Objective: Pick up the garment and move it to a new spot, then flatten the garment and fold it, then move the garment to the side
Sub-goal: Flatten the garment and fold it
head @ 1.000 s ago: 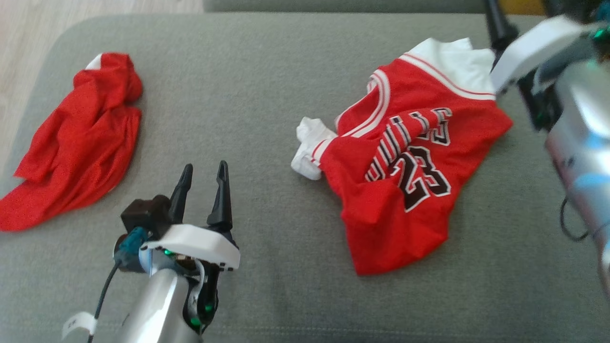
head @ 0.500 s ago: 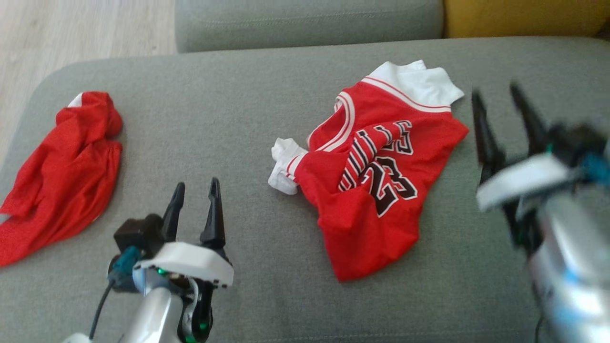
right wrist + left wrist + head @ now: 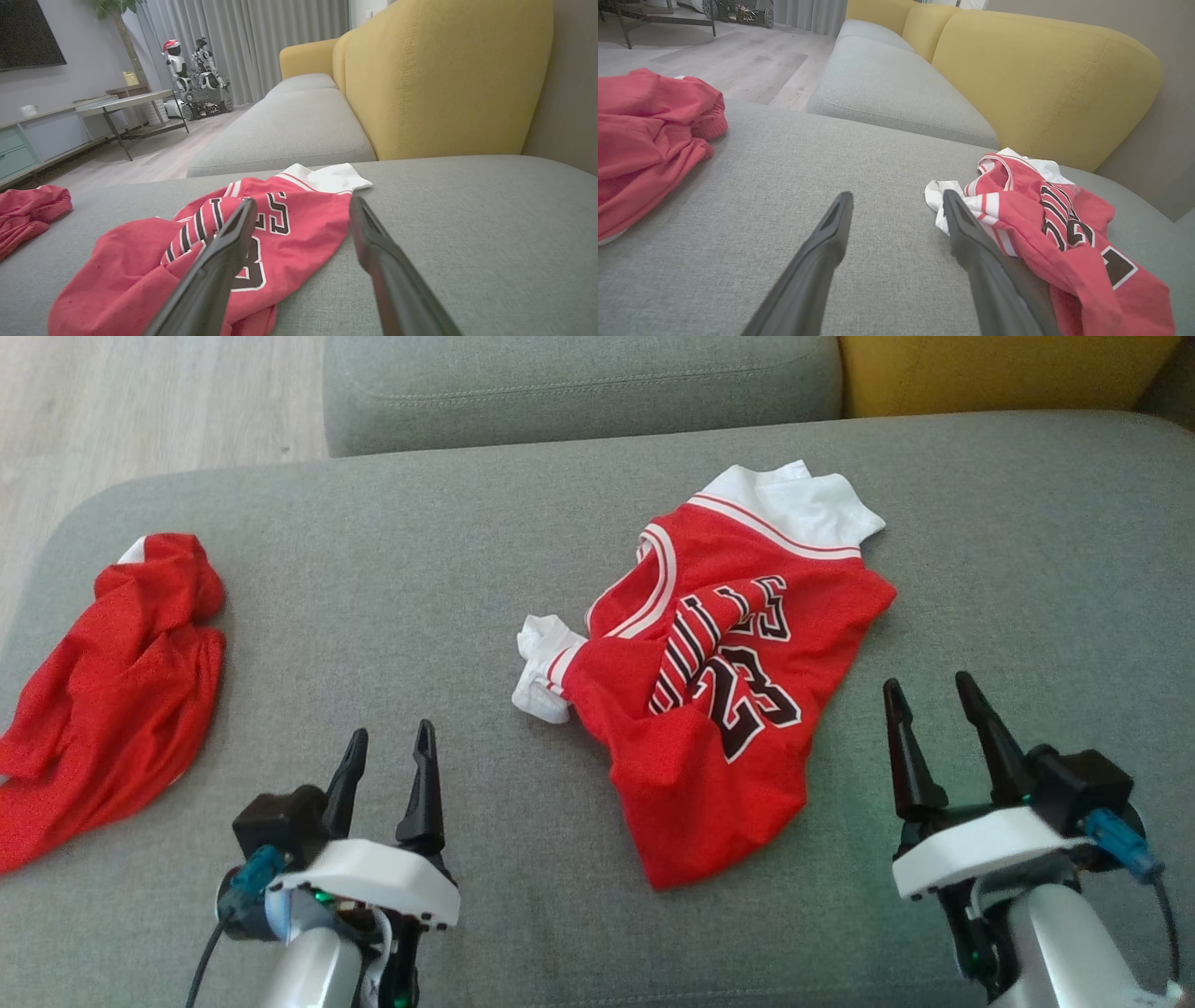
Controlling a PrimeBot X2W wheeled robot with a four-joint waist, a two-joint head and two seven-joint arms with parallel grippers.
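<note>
Crumpled red jersey (image 3: 695, 775) (number 23, white trim) lying right of centre on grey sofa seat (image 3: 420, 569), left gripper (image 3: 391, 732) and right gripper (image 3: 929, 683) flanking it, fingers spread, holding nothing, second red garment (image 3: 112, 681) far left

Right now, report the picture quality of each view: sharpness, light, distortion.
Head view: soft, even daylight, no glare; the jersey lettering reads clearly, the right gripper slightly smeared at its wrist. Left wrist view: grey cushion weave crisp, left gripper soft near the lens, yellow backrest bulging, likely lens distortion. Right wrist view: jersey sharp, dimmer room behind, faint shadow under its edge.
</note>
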